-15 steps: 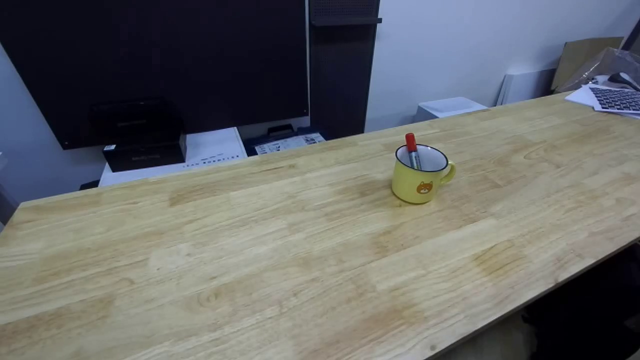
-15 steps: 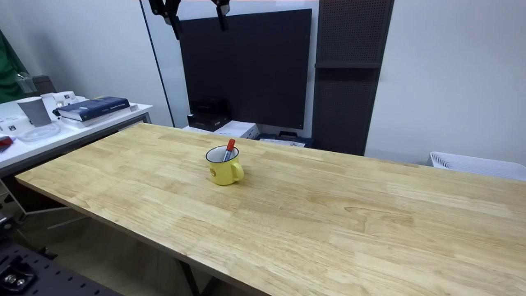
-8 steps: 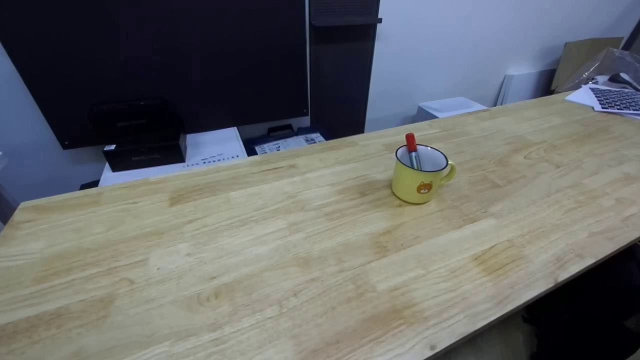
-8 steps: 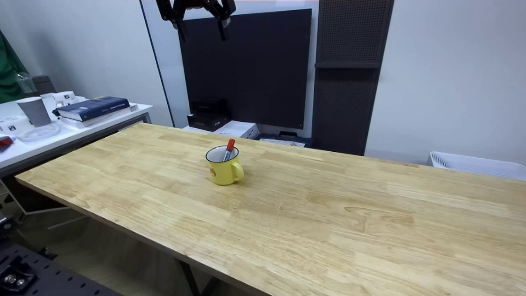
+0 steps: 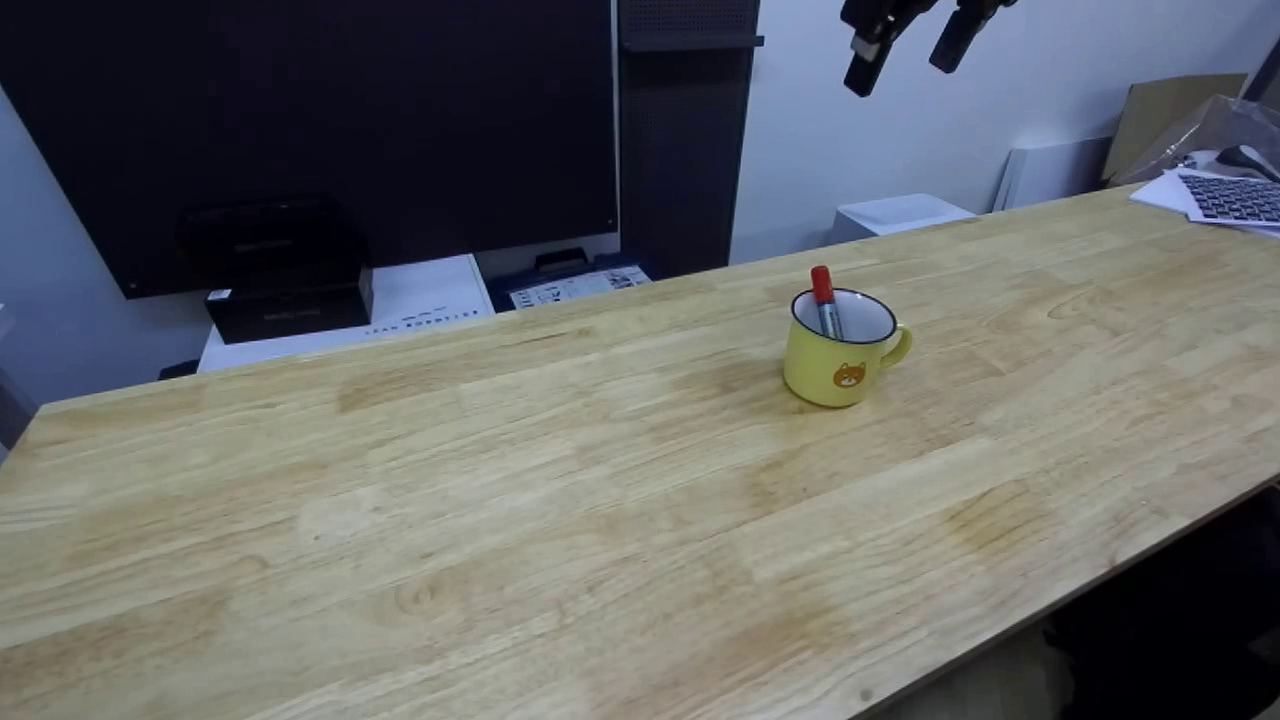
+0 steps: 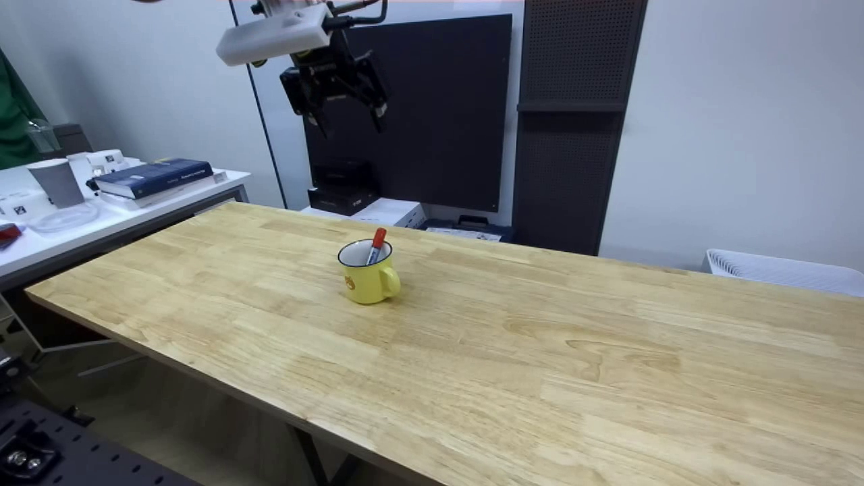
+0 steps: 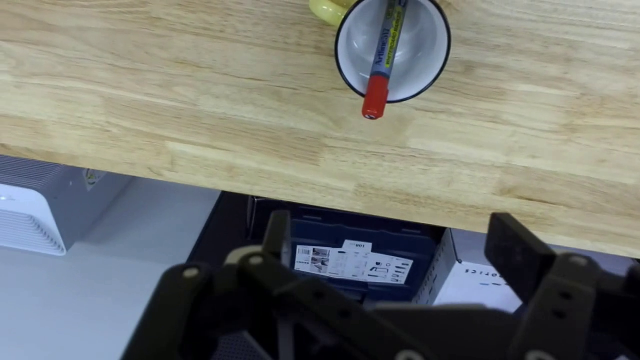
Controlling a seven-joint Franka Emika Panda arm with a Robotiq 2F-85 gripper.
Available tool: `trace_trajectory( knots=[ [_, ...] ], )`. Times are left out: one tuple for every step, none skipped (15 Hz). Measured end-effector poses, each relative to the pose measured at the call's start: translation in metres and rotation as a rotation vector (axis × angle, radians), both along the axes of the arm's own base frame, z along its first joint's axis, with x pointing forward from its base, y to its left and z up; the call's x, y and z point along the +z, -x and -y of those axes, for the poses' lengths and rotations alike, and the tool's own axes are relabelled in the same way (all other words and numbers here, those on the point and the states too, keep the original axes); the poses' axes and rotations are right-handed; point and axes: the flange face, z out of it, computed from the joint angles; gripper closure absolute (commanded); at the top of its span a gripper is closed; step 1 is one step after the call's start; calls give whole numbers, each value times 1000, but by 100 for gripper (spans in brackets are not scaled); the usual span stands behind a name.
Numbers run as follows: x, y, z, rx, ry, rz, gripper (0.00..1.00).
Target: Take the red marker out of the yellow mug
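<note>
The yellow mug (image 5: 820,375) stands upright on the wooden table in both exterior views (image 6: 364,285). The red marker (image 5: 823,288) leans inside it, its red cap sticking out above the dark rim (image 6: 379,237). In the wrist view the mug (image 7: 422,55) is at the top, seen from above, with the marker (image 7: 384,55) across its opening and the red cap over the rim. My gripper (image 5: 903,75) is open and empty, well above the table and mug in both exterior views (image 6: 352,128). In the wrist view its fingers (image 7: 390,222) are wide apart, with the table's edge beyond them.
The wooden table (image 5: 480,520) has its far edge near the wall. Behind and below that edge are a dark blue case (image 7: 350,235) and a white box (image 7: 475,285). Papers (image 5: 1215,200) lie at the table's far right. A side desk holds a book (image 6: 155,177) and cup (image 6: 57,182).
The gripper has come down, into sight in one exterior view and showing more of the arm in the other. It stays open. The mug and marker have not moved.
</note>
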Motion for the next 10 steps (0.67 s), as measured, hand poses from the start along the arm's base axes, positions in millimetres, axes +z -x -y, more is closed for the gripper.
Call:
trace_trajectory(
  knots=[
    [-3, -3, 2, -1, 3, -3, 0],
    [-3, -5, 3, -1, 4, -1, 0],
    [-1, -6, 4, -1, 6, 3, 0],
    [-1, -6, 4, 2, 6, 3, 0],
    [-3, -6, 4, 3, 7, -5, 0],
    [-7, -6, 4, 6, 8, -14, 0],
    [-14, -5, 4, 8, 7, -27, 0],
    [-22, -6, 4, 10, 7, -42, 0],
    [-33, -6, 3, 11, 5, -59, 0],
    [-44, -7, 3, 13, 4, -77, 0]
  ],
)
